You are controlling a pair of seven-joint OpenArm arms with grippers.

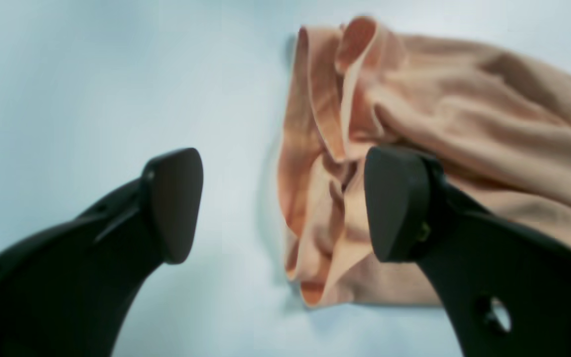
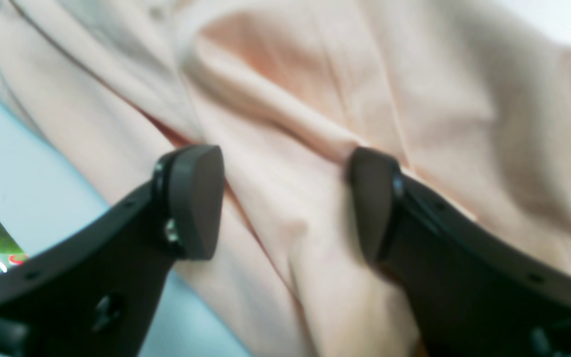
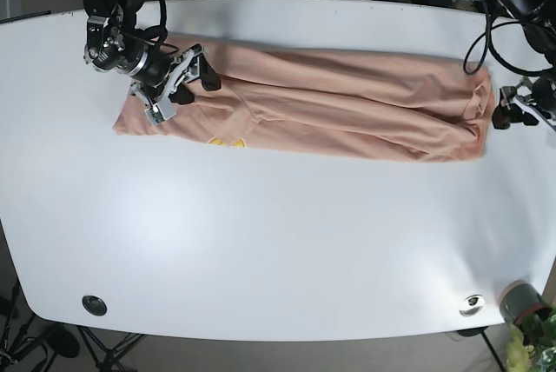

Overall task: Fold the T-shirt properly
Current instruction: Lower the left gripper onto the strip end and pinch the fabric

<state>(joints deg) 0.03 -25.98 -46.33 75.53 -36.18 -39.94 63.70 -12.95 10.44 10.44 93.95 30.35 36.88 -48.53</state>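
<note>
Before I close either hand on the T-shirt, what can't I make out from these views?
- Yellow print on the T-shirt: base view, mostly tucked under a fold.
- Whether the right hand touches cloth: wrist view blurred.
- Layer count at the bunched end by the left hand: blurred.

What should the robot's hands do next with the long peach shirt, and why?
Probably lower both hands and pinch the ends. The T-shirt already lies as a long band on the table. The left hand is open, hovering at the bunched end, and the right hand is open over the other end, neither gripping cloth yet.
</note>
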